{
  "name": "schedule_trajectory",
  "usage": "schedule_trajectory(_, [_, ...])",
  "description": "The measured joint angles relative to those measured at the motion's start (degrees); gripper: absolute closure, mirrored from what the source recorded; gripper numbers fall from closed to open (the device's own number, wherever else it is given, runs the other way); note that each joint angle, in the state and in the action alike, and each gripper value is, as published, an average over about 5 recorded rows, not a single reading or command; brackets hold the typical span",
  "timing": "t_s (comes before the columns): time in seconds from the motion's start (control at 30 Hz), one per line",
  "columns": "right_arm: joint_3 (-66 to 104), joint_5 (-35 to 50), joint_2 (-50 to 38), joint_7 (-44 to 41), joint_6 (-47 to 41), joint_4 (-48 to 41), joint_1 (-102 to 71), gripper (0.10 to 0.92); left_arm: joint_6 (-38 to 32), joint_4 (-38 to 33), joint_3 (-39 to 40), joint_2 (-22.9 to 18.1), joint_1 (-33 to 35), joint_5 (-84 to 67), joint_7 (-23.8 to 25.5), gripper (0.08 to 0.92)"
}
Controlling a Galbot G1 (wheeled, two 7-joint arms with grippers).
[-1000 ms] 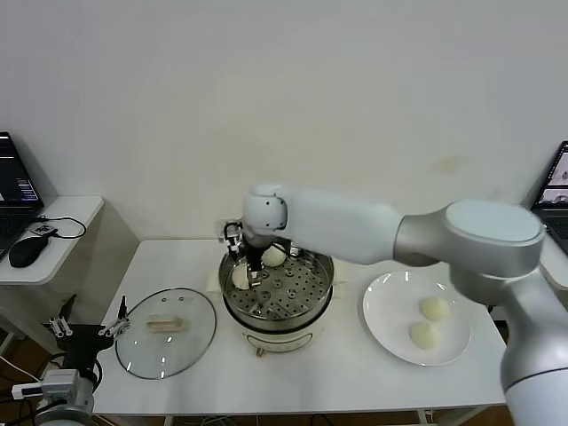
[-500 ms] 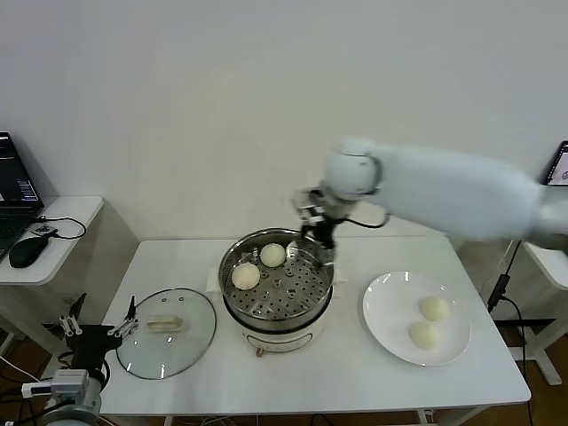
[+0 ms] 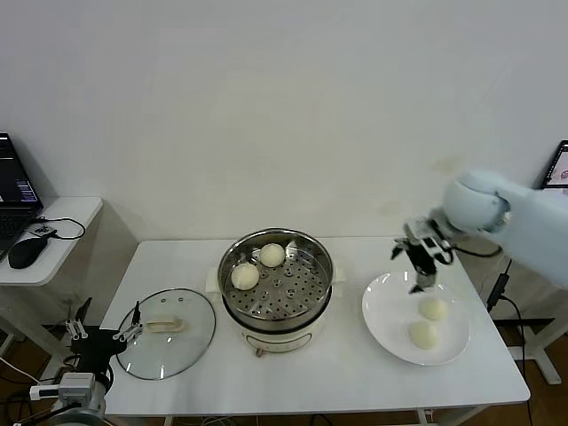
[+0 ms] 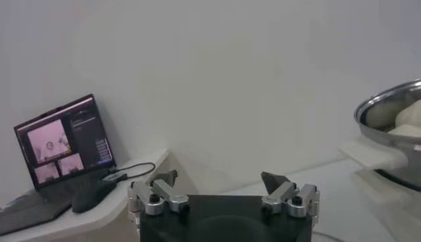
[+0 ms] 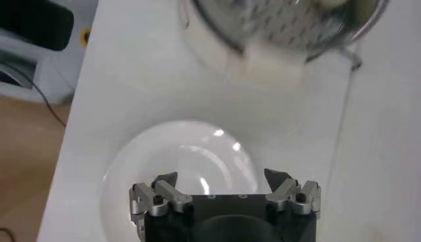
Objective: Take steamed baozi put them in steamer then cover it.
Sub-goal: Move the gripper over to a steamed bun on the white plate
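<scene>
The steamer (image 3: 277, 293) stands mid-table with two baozi (image 3: 246, 276) (image 3: 272, 255) on its perforated tray. Two more baozi (image 3: 434, 308) (image 3: 424, 335) lie on the white plate (image 3: 386, 319) at the right. My right gripper (image 3: 420, 272) is open and empty, hovering over the plate's far edge, well above the farther baozi. In the right wrist view the gripper (image 5: 222, 179) sits over the plate (image 5: 164, 158), with the steamer (image 5: 276, 33) beyond. The glass cover (image 3: 166, 331) lies flat on the table, left of the steamer. My left gripper (image 3: 105, 333) is open, parked high at the table's left front corner.
A side desk at the left holds a laptop (image 4: 62, 141) and a mouse (image 3: 27, 251). A second screen edge shows at the far right (image 3: 558, 177). The steamer's rim and handle show in the left wrist view (image 4: 388, 141).
My right gripper has left the steamer, where it released a baozi, and swung right across the table to above the plate. The left arm has barely moved.
</scene>
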Motion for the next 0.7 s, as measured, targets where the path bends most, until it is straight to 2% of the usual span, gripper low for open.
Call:
schedule_trajectory(0.33, [13.88, -7.92, -2.10, 1.33, 1.90, -1.58, -18.76, 0.203, 0.05, 0.62, 0.01, -0.69, 0.39, 0.61, -0.17, 0.177])
schedule_trajectory(0.7, [20.74, -12.49, -0.18, 3.10, 1.85, -4.97, -29.07, 0.203, -0.14, 1.16, 0.15, -1.16, 0.59, 0.66, -0.02, 0.177])
